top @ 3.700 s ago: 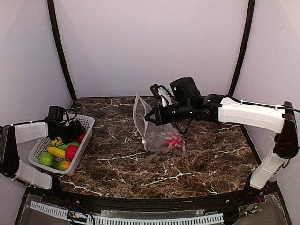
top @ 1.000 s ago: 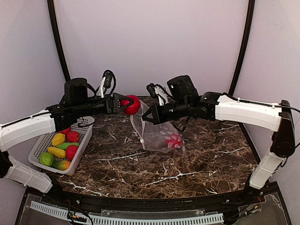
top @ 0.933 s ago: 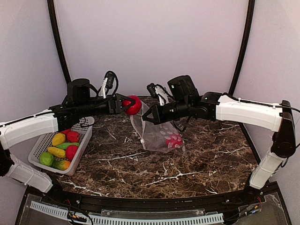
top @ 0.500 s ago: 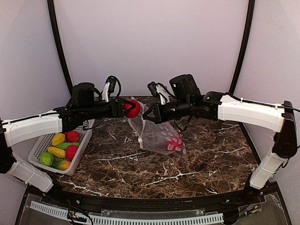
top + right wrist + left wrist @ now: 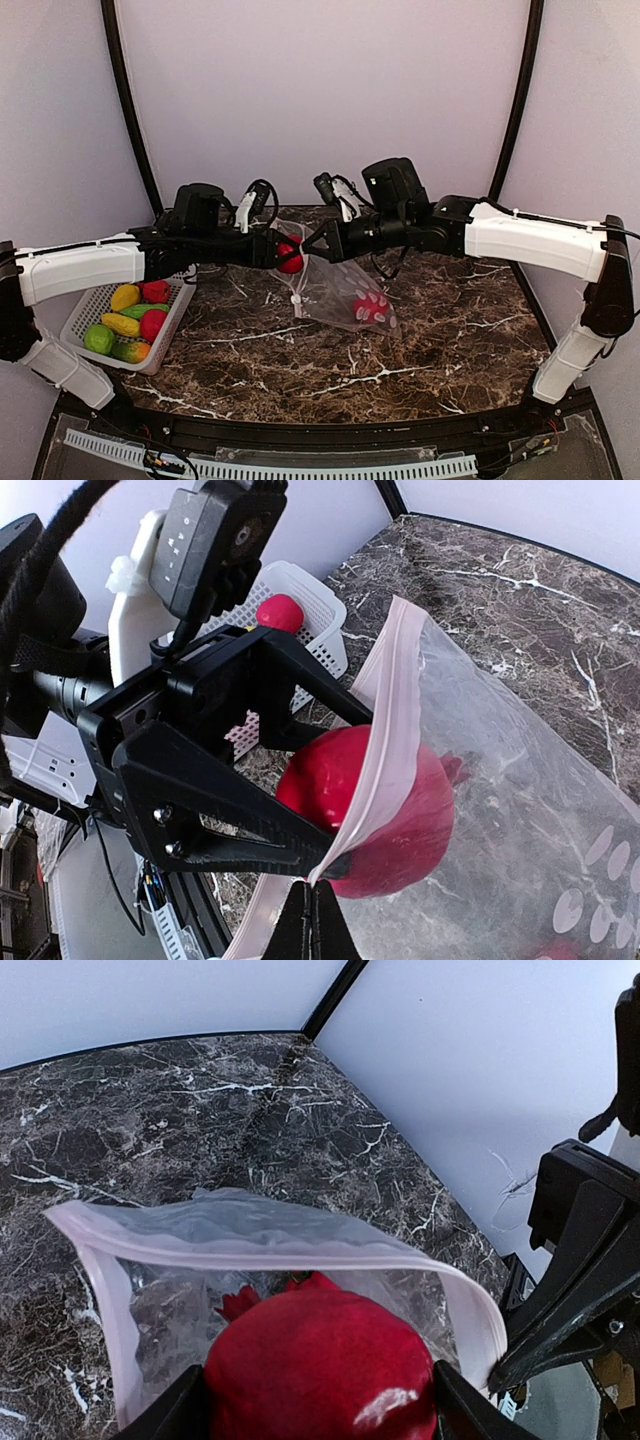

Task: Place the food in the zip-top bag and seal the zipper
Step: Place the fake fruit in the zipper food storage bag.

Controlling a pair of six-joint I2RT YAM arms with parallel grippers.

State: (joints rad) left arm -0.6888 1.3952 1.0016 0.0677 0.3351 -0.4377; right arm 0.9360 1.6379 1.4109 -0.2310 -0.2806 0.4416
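My left gripper is shut on a round red food piece, its fingers on either side. The piece sits half inside the mouth of the clear zip-top bag; in the right wrist view the red piece straddles the rim. The right gripper is shut on the pale pink zipper and holds the mouth up and open; the same gripper meets the left one over the table. Another red food piece lies deep in the bag. The zipper arcs above the held piece.
A white mesh basket stands at the left edge under the left arm, holding yellow, red and green food pieces. The dark marble table is ringed by pale walls and two black posts.
The left arm has carried the red piece right and down, from above the bag into its mouth. The right gripper has kept its hold on the zipper edge and held it still.
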